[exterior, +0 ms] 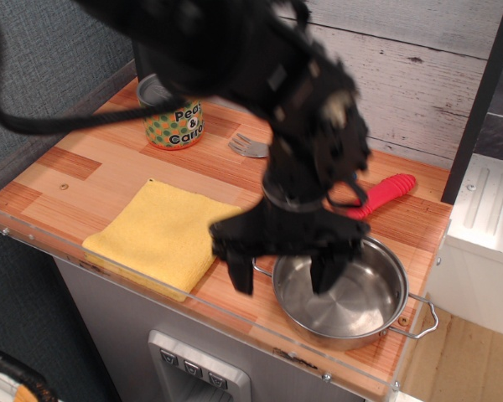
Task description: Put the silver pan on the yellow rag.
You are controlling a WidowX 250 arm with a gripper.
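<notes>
The silver pan (360,297) sits at the front right of the wooden counter, its left part hidden behind my arm. The yellow rag (155,234) lies flat at the front left, apart from the pan. My black gripper (282,275) is open and hangs over the pan's left rim. One finger (239,268) is outside the rim near the left wire handle. The other finger (325,272) is over the pan's inside. It holds nothing.
A tin can labelled "Peas & Carrots" (174,121) stands at the back left. A fork (247,148) lies beside it, its handle hidden by the arm. A red-handled utensil (384,193) lies behind the pan. A clear guard (109,272) runs along the counter's front edge.
</notes>
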